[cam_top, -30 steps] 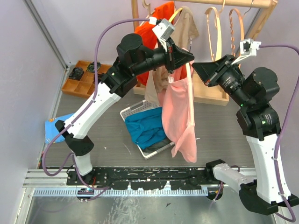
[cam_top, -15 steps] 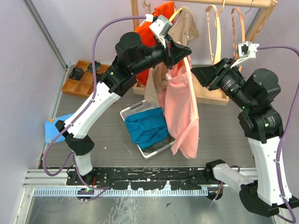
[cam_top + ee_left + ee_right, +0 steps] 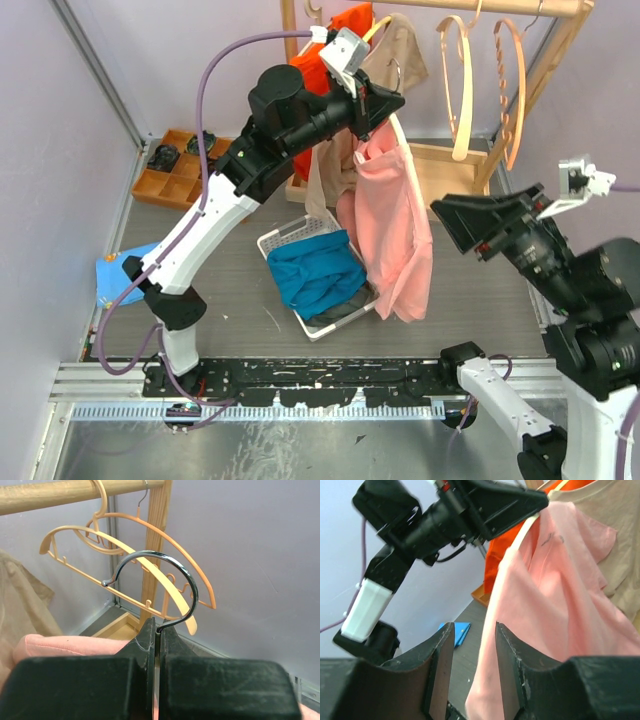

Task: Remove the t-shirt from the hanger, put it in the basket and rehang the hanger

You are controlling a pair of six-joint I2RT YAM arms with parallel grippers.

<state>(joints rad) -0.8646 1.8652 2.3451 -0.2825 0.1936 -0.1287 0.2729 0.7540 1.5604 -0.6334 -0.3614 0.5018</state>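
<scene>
A pink t-shirt hangs in the air from a hanger, above the table's middle. My left gripper is shut on the hanger's metal hook; in the left wrist view that gripper pinches the wire at its base, with pink cloth just below. A pale arm of the hanger shows at the shirt's shoulder. My right gripper stands to the right of the shirt, apart from it. In the right wrist view that gripper is open, nothing between its fingers, and the t-shirt hangs beyond them.
A white basket with a blue garment sits under the shirt. Behind is a wooden rack with an orange shirt, a beige garment and empty hangers. An orange compartment tray and a blue cloth lie left.
My right gripper has opened and drawn back to the right and down, away from the shirt. The left gripper has lifted the hanger slightly, and the shirt's lower part has swung right.
</scene>
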